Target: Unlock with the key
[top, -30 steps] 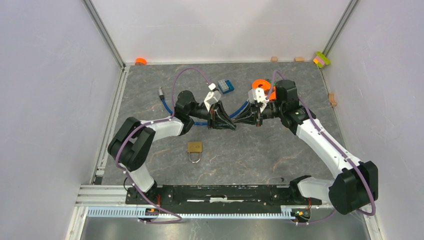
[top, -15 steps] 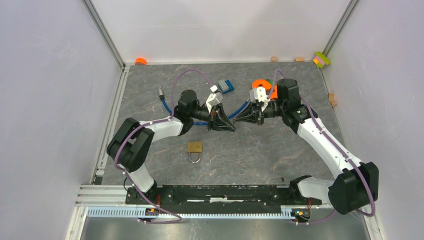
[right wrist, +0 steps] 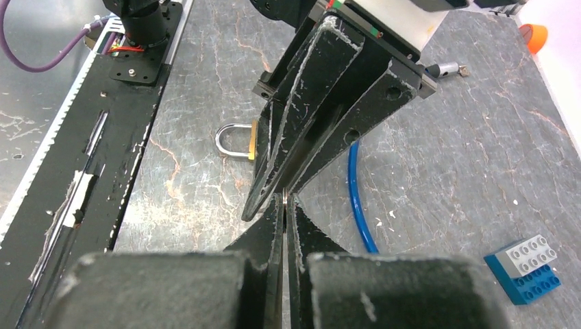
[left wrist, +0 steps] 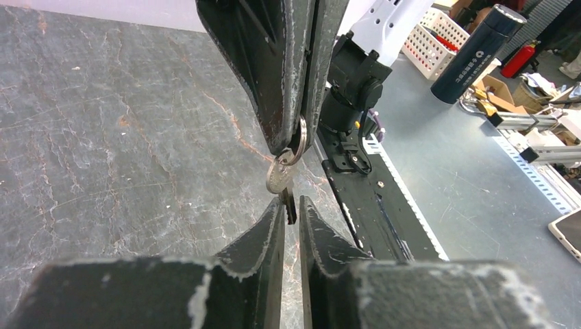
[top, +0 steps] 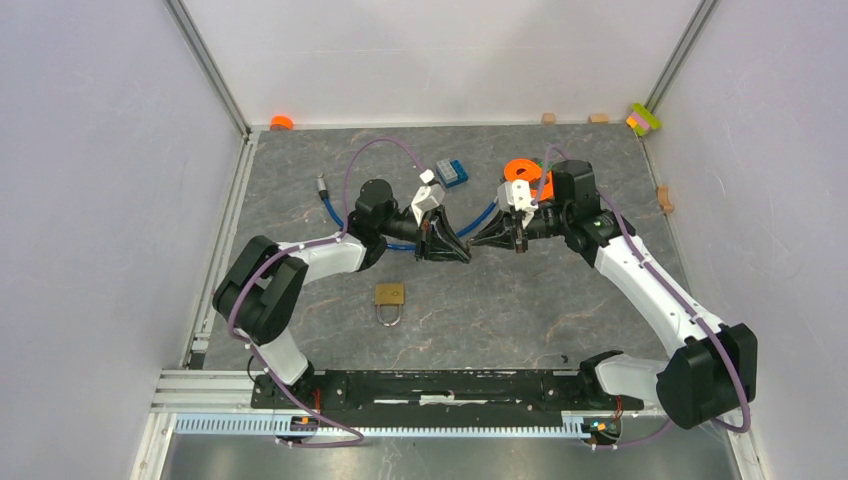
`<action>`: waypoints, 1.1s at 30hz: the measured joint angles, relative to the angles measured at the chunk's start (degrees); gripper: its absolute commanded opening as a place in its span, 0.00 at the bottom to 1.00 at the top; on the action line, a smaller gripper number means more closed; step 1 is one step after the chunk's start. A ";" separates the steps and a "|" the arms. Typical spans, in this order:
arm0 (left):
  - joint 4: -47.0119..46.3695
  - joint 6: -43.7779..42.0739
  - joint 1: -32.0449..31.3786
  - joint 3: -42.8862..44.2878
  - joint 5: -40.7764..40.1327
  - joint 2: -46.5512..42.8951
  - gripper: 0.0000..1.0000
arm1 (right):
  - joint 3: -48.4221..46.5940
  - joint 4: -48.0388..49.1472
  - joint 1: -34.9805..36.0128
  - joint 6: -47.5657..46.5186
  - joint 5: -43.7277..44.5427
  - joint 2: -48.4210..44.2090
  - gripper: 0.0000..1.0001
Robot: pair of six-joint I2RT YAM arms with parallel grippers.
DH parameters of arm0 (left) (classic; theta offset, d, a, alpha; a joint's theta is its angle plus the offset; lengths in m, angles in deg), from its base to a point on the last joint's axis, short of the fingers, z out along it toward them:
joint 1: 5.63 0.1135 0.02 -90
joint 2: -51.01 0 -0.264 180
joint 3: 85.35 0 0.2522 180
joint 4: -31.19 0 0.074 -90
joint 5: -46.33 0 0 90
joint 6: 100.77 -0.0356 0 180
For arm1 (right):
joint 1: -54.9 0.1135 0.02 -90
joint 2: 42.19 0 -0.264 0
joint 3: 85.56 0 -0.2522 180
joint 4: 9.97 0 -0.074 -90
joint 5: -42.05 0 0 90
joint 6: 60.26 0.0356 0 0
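Hanging above the worktop (top: 520,310), the one key (left wrist: 278,177) dangles by its ring (left wrist: 300,137) from the right tool (left wrist: 297,142), clamped shut on it. The left tool (left wrist: 291,203) brackets its lower end, a slit apart. Pinching or not, I cannot tell. Best seat it squarely before handover. One padlock (top: 390,294) lies below, with two tools in all.

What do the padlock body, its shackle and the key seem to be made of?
The padlock body looks like brass, by its dull golden colour. Its shackle is probably polished steel, silvery and shiny. The key is a silvery metal, perhaps nickel-plated; its round head gleams.
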 measured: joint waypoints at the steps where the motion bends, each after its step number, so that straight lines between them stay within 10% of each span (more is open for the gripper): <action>1: -0.20 0.11 0.00 0.00 0.00 0.00 0.14 | 0.00 -0.37 0.00 -0.48 0.13 0.02 0.00; 8: -0.68 0.72 0.15 0.00 -0.09 0.00 0.02 | 0.00 -1.68 0.00 -2.73 0.28 0.11 0.00; 13: 5.42 -3.61 0.15 0.24 -1.68 -0.81 0.02 | -0.04 -3.04 -0.17 -3.56 1.64 0.11 0.47; 18: 30.95 -24.57 0.11 4.66 -8.61 -4.92 0.02 | -0.13 -3.50 -1.31 -3.08 4.24 -0.37 0.65; 33: 76.28 -58.01 -6.23 15.74 -43.78 -11.19 0.02 | 9.77 14.58 -1.05 14.27 5.29 -1.84 0.47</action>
